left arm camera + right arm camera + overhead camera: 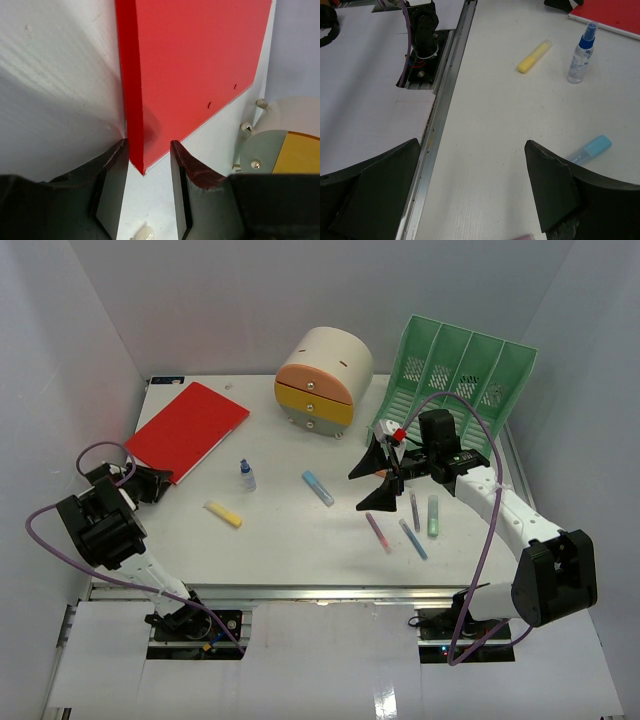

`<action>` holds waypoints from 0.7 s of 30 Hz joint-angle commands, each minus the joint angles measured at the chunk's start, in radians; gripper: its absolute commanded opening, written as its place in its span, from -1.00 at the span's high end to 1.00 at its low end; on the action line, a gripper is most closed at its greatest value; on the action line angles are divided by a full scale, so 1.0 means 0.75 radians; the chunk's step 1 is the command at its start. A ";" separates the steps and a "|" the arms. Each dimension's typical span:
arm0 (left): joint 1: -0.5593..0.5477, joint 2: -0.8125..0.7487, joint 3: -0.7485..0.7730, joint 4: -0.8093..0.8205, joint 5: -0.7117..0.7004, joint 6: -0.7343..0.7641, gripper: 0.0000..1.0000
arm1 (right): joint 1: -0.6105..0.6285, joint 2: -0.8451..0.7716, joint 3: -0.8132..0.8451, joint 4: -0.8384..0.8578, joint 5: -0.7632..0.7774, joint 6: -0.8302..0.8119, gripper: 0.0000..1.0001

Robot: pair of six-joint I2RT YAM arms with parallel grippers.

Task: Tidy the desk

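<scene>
- Nearest to us, a metal rail (320, 590) runs along the front edge of the worktop (290, 550). This broad white surface spreads from the two arm bases out to the far wall and carries everything else.
- On the near right of it we see a loose cluster of pens. A pink pen (378, 531), a blue pen (412, 538), a grey pen (414, 510) and a green marker (433, 515) lie near one another.
- Left of centre, a yellow highlighter (223, 513) lies on its own.
- The right gripper (355, 492) hangs above the worktop just left of the pen cluster. Its jaws are spread wide with nothing between them, and its wrist view shows only bare white surface there.
- A little farther out lies a light-blue highlighter (318, 487). A small spray bottle (246, 476) with a blue cap stands upright to its left.
- At the left edge, the left gripper (148, 145) sits at the near corner of a red folder (188, 430). That corner lies between its partly closed jaws, but they do not clamp it yet.
- From there the folder stretches away across the far left of the worktop.
- At the far centre stands a cream round drawer unit (322, 360) with an orange and a yellow drawer.
- A green slotted file rack (460, 375) stands at the far right, just beside it.
</scene>
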 commanded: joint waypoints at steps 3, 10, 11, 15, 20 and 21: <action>0.004 0.030 0.046 0.111 0.067 0.016 0.05 | -0.011 0.015 -0.026 0.045 -0.045 0.009 -0.83; 0.006 0.104 0.073 0.155 0.133 0.012 0.14 | -0.013 0.020 -0.029 0.051 -0.050 0.014 -0.83; 0.006 0.118 0.074 0.171 0.149 0.003 0.16 | -0.013 0.020 -0.029 0.052 -0.049 0.014 -0.83; 0.004 0.153 0.060 0.253 0.191 -0.043 0.18 | -0.015 0.022 -0.031 0.053 -0.048 0.014 -0.83; 0.004 0.190 0.064 0.314 0.232 -0.074 0.27 | -0.019 0.030 -0.033 0.059 -0.048 0.016 -0.83; 0.004 0.201 0.064 0.331 0.245 -0.082 0.32 | -0.019 0.032 -0.034 0.060 -0.048 0.016 -0.83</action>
